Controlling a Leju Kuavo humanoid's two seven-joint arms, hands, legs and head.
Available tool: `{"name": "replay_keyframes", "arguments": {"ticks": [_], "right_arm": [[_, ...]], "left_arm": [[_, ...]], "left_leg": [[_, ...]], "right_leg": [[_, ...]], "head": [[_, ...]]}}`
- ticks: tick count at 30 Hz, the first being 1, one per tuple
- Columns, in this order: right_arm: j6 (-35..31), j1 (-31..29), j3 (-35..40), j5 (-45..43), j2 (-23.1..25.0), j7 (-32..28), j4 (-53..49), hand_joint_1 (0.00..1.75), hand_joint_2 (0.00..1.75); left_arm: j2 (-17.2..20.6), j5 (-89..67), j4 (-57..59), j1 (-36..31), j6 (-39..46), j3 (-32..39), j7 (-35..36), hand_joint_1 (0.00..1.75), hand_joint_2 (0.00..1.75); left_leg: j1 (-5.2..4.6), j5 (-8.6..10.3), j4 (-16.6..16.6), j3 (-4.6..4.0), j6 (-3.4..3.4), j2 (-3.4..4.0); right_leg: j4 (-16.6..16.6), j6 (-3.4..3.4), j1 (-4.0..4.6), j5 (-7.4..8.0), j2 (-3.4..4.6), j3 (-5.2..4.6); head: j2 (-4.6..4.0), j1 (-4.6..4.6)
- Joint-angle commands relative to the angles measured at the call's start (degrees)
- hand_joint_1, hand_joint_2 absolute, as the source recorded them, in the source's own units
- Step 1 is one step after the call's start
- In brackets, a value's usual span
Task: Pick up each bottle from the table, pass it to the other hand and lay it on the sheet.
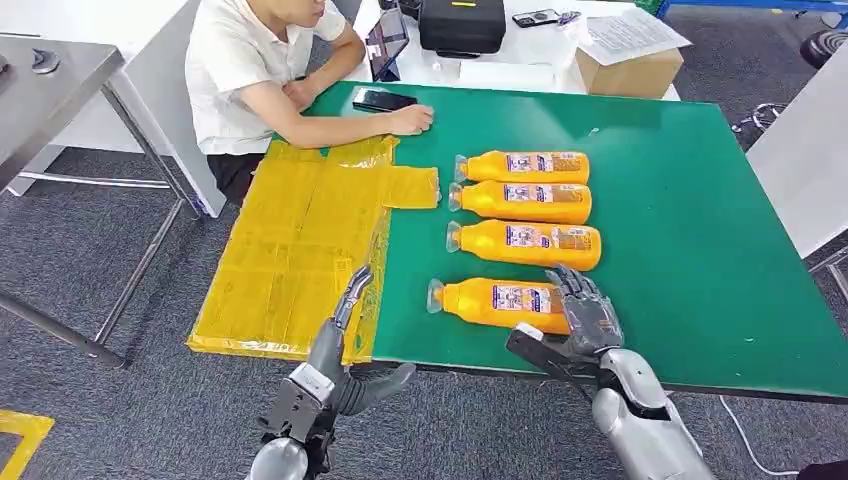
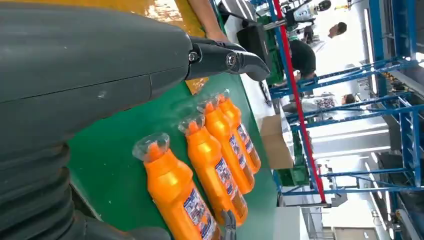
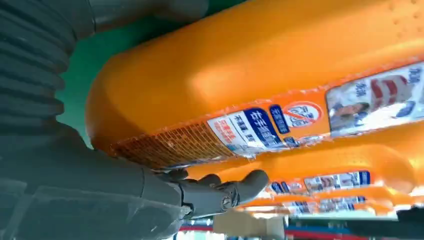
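Several orange bottles lie side by side on the green table [image 1: 690, 200], caps toward the yellow sheet [image 1: 290, 250]. My right hand [image 1: 590, 315] is at the base end of the nearest bottle [image 1: 495, 300], fingers reaching over it, thumb apart on the near side. The bottle lies flat on the table. In the right wrist view that bottle [image 3: 250, 75] is very close, with my right hand [image 3: 75, 190] curving round behind it. My left hand [image 1: 340, 345] hangs open at the table's front edge beside the sheet, holding nothing. The left wrist view looks past my left hand [image 2: 75, 75] at the nearest bottle [image 2: 175, 195].
A person sits at the table's far left corner, one hand [image 1: 410, 120] resting on the green top beside a phone [image 1: 383, 99]. Behind are a black case [image 1: 460, 25] and a cardboard box [image 1: 630, 65]. A grey metal table [image 1: 50, 80] stands at the left.
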Motion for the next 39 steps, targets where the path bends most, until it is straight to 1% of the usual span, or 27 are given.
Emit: {"name": "replay_keyframes", "arguments": {"ticks": [1, 5, 7, 8, 9, 12, 14, 15, 16, 18, 20, 21, 24, 25, 27, 28, 30, 31, 32, 33, 34, 36, 37, 38, 39], "right_arm": [[6.26, -1.82, 4.48, -2.36, -2.75, 1.92, 6.94, 1.75, 1.75], [6.27, -1.80, 4.55, -2.36, -2.60, 1.92, 6.93, 1.75, 1.75], [9.83, -2.99, 6.01, -1.86, -3.50, 4.54, 9.00, 1.75, 1.75], [10.40, -3.51, 6.09, -2.26, -3.81, 4.92, 10.25, 1.75, 1.75], [9.33, -4.06, 6.40, -1.60, -3.98, 5.37, 11.87, 1.75, 1.75], [9.88, -3.84, 5.96, -2.43, -4.18, 4.95, 12.99, 1.75, 1.75], [11.04, -2.92, 5.53, -3.92, -4.57, 3.86, 12.29, 1.75, 1.75], [11.84, -1.84, 5.02, -5.75, -4.65, 2.35, 11.22, 1.75, 1.75], [12.65, -0.98, 4.52, -7.58, -4.63, 0.96, 10.17, 1.75, 1.75], [13.59, 0.80, 3.09, -11.82, -4.16, -2.23, 7.59, 1.75, 1.75], [13.81, 2.53, 1.58, -15.75, -3.19, -4.98, 3.75, 1.75, 1.75], [13.83, 2.66, 1.45, -16.31, -2.67, -5.39, 2.96, 1.75, 1.75], [14.00, 2.86, 1.56, -16.54, -2.58, -5.12, 1.86, 1.75, 1.75], [14.00, 2.86, 1.56, -16.54, -2.58, -5.12, 1.86, 1.75, 1.75], [14.10, 2.96, 1.20, -17.19, -2.56, -5.44, 1.69, 1.75, 1.75], [15.24, 3.80, -0.69, -21.06, -1.35, -8.88, 0.21, 1.75, 1.75], [16.88, 5.58, -2.39, -26.39, 1.47, -12.68, -5.40, 1.75, 1.75], [17.14, 6.24, -2.42, -27.98, 2.61, -13.40, -8.07, 1.75, 1.75], [17.03, 6.54, -2.25, -29.37, 3.94, -14.03, -10.48, 1.75, 1.75], [16.86, 6.51, -1.60, -31.32, 5.61, -14.55, -13.08, 1.75, 1.75], [16.77, 6.36, -1.03, -32.56, 6.74, -14.87, -14.61, 1.75, 1.75], [16.65, 6.56, 0.83, -36.16, 8.27, -15.69, -18.03, 1.75, 1.75], [16.58, 6.72, 1.59, -37.27, 8.63, -15.73, -19.37, 1.75, 1.75], [15.95, 6.92, 2.17, -38.26, 9.16, -15.96, -20.63, 1.75, 1.75], [14.59, 6.95, 2.81, -39.05, 9.57, -16.14, -21.41, 1.75, 1.75]], "left_arm": [[1.21, 0.22, 0.72, -1.26, 0.06, -0.66, 0.46, 0.00, 1.75], [1.20, 0.22, 0.72, -1.25, 0.06, -0.67, 0.46, 0.00, 1.75], [1.15, 0.25, 0.80, -1.35, 0.01, -0.67, 0.47, 0.00, 1.75], [1.07, 0.37, 0.93, -1.45, -0.03, -0.70, 0.50, 0.00, 1.75], [1.09, 0.39, 0.76, -1.42, -0.08, -0.77, 0.50, 0.00, 1.75], [1.18, 0.45, 0.23, -1.01, 0.05, -0.76, 0.52, 0.00, 1.75], [1.23, 0.43, 0.07, -0.86, 0.08, -0.74, 0.52, 0.00, 1.75], [1.29, 0.42, 0.04, -0.74, 0.07, -0.75, 0.52, 0.00, 1.75], [1.30, 0.39, 0.19, -0.80, 0.09, -0.81, 0.52, 0.00, 1.75], [1.32, 0.33, 0.55, -0.88, 0.10, -0.98, 0.45, 0.00, 1.75], [1.14, 0.50, 0.75, -1.00, 0.28, -0.79, 0.05, 0.00, 1.75], [0.97, 0.67, 0.71, -1.05, 0.49, -0.60, -0.15, 0.00, 1.75], [0.98, 0.70, 0.75, -1.17, 0.48, -0.59, -0.16, 0.00, 1.75], [0.98, 0.70, 0.75, -1.17, 0.48, -0.59, -0.16, 0.00, 1.75], [0.82, 0.91, 0.66, -1.07, 0.64, -0.40, -0.19, 0.00, 1.75], [-0.11, 2.76, 0.72, -0.92, 1.28, 0.74, -0.22, 0.00, 1.75], [-2.04, 9.34, 2.04, -1.33, 2.17, 3.44, 0.60, 0.00, 1.75], [-3.11, 14.10, 3.28, -1.57, 1.49, 5.06, 2.63, 0.00, 1.75], [-3.51, 19.77, 4.81, -1.88, -0.33, 6.20, 4.46, 0.00, 1.75], [-3.45, 26.39, 7.38, -2.20, -2.64, 6.82, 6.73, 0.00, 1.75], [-3.24, 30.11, 8.93, -2.18, -4.53, 7.04, 7.69, 0.00, 1.75], [-1.74, 35.11, 11.71, -1.99, -7.95, 5.17, 7.22, 0.00, 1.75], [-1.15, 35.99, 12.23, -1.85, -8.97, 4.22, 7.01, 0.00, 1.75], [-0.65, 37.03, 12.60, -1.66, -10.03, 3.24, 7.41, 0.00, 1.75], [0.01, 37.27, 12.87, -1.76, -10.19, 1.90, 7.42, 0.00, 1.75]], "left_leg": [[0.08, -0.02, -0.09, 0.32, -0.10, -0.15], [0.07, -0.01, -0.07, 0.39, -0.08, -0.17], [0.05, -0.02, -0.07, 0.43, -0.08, -0.15], [0.09, -0.03, -0.09, 0.49, -0.10, -0.15], [0.06, -0.02, -0.08, 0.51, -0.08, -0.15], [0.10, -0.03, -0.10, 0.66, -0.10, -0.13], [0.08, -0.06, -0.06, 0.83, -0.04, -0.20], [0.09, -0.05, -0.09, 0.89, -0.06, -0.30], [0.07, -0.16, -0.05, 1.02, 0.06, -0.27], [0.12, -0.15, -0.13, 1.09, 0.07, -0.44], [0.12, -0.18, -0.16, 1.18, 0.07, -0.45], [0.11, -0.24, -0.15, 1.30, 0.10, -0.33], [0.11, -0.29, -0.15, 1.37, 0.09, -0.21], [0.11, -0.29, -0.16, 1.35, 0.10, -0.14], [0.10, -0.33, -0.14, 1.42, 0.08, -0.04], [0.09, -0.36, -0.07, 1.42, 0.09, 0.06], [0.12, -0.35, -0.08, 1.38, 0.05, 0.10], [0.15, -0.36, -0.10, 1.33, -0.07, 0.11], [0.17, -0.37, -0.06, 1.33, 0.00, 0.13], [0.21, -0.34, -0.11, 1.29, -0.05, 0.13], [0.19, -0.38, -0.09, 1.28, -0.02, 0.28], [0.15, -0.41, -0.15, 1.27, -0.05, 0.56], [0.12, -0.40, -0.10, 1.14, 0.01, 0.46], [0.13, -0.40, -0.10, 1.08, -0.04, 0.47], [0.11, -0.34, -0.09, 0.90, -0.04, 0.38]], "right_leg": [[-0.14, -0.11, 0.08, -0.05, -0.12, 0.36], [-0.12, -0.09, 0.06, -0.04, -0.12, 0.44], [-0.13, -0.09, 0.05, -0.04, -0.10, 0.47], [-0.15, -0.12, 0.08, -0.04, -0.09, 0.56], [-0.13, -0.10, 0.05, -0.05, -0.10, 0.56], [-0.20, -0.13, 0.10, -0.02, -0.10, 0.69], [-0.18, -0.11, 0.08, -0.08, -0.19, 0.82], [-0.23, -0.14, 0.09, -0.09, -0.27, 0.85], [-0.19, 0.00, 0.07, -0.21, -0.23, 0.53], [-0.32, -0.14, 0.12, -0.31, -0.37, 0.65], [-0.36, -0.11, 0.12, -0.34, -0.39, 0.77], [-0.34, 0.00, 0.10, -0.32, -0.28, 0.87], [-0.35, -0.02, 0.11, -0.32, -0.17, 0.97], [-0.38, 0.00, 0.11, -0.28, -0.11, 1.35], [-0.33, -0.07, 0.10, -0.22, -0.02, 1.48], [-0.28, -0.01, 0.09, -0.22, 0.01, 1.46], [-0.29, -0.04, 0.13, -0.20, 0.09, 1.36], [-0.28, -0.12, 0.16, -0.19, 0.11, 1.29], [-0.26, -0.06, 0.18, -0.20, 0.13, 1.30], [-0.31, -0.11, 0.21, -0.17, 0.14, 1.27], [-0.26, -0.08, 0.18, -0.18, 0.29, 1.25], [-0.21, -0.12, 0.14, -0.14, 0.57, 1.15], [-0.14, -0.08, 0.11, -0.16, 0.43, 1.04], [-0.08, -0.13, 0.12, -0.18, 0.45, 0.93], [-0.07, -0.09, 0.10, -0.19, 0.37, 0.79]], "head": [[0.00, 0.02], [0.00, 0.02], [0.00, 0.00], [0.00, 0.02], [0.00, 0.02], [0.00, 0.00], [0.00, 0.02], [0.00, 0.00], [0.00, 0.00], [0.00, 0.02], [0.00, 0.02], [0.00, 0.04], [0.00, 0.04], [0.00, 0.04], [0.00, 0.02], [0.00, 0.02], [0.00, 0.00], [0.00, 0.02], [0.00, 0.02], [0.00, 0.07], [0.00, 0.04], [0.00, 0.00], [0.00, 0.00], [0.00, 0.02], [0.00, -0.02]]}}
